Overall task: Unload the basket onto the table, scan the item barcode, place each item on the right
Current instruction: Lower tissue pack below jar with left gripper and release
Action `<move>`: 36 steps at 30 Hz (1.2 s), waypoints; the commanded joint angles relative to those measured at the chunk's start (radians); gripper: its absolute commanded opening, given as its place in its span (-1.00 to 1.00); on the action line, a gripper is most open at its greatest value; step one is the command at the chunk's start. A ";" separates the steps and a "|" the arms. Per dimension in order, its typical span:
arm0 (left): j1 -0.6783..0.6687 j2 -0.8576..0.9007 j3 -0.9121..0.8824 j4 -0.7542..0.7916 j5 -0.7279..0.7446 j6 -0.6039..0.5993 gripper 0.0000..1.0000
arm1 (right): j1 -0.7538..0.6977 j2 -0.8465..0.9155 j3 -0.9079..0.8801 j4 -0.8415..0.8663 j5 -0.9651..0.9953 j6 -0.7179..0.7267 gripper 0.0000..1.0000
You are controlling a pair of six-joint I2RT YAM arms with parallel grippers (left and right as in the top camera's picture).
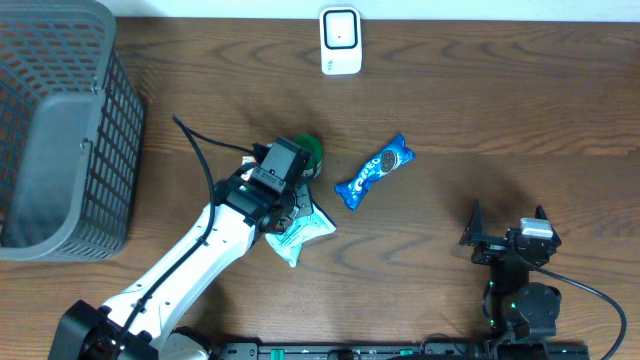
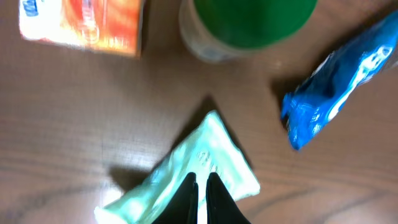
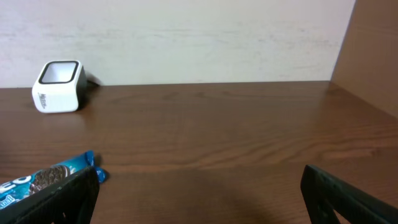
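- At the far left we see a grey basket (image 1: 112, 120), well apart from everything else.
- The left gripper (image 2: 200, 180) has its jaws pressed together, with the tips at the near edge of the pale green packet (image 2: 214, 146). We cannot tell whether they pinch it.
- That packet lies flat on the table (image 1: 520, 110), glossy and crinkled, its print blurred.
- Beyond it stands a green-capped bottle (image 1: 312, 150), and to the right lies a blue cookie packet (image 1: 373, 172).
- The white scanner (image 1: 340, 40) sits at the back edge, well apart from the packet.
- The right gripper (image 1: 508, 222) is spread wide and holds nothing.
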 commanded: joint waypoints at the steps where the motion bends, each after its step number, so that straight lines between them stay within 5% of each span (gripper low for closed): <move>1: -0.005 -0.007 0.003 -0.031 0.071 0.002 -0.85 | 0.009 -0.001 -0.002 -0.002 -0.002 -0.014 0.98; 16: -0.016 0.013 -0.076 -0.090 0.166 -0.002 -0.85 | 0.009 -0.001 -0.002 -0.002 -0.002 -0.014 0.98; 27: -0.015 0.251 -0.139 0.024 0.233 -0.009 -0.85 | 0.009 -0.001 -0.002 -0.002 -0.002 -0.014 0.99; 36: -0.010 0.014 0.018 -0.155 0.058 0.018 -0.85 | 0.009 -0.001 -0.002 -0.002 -0.002 -0.014 0.99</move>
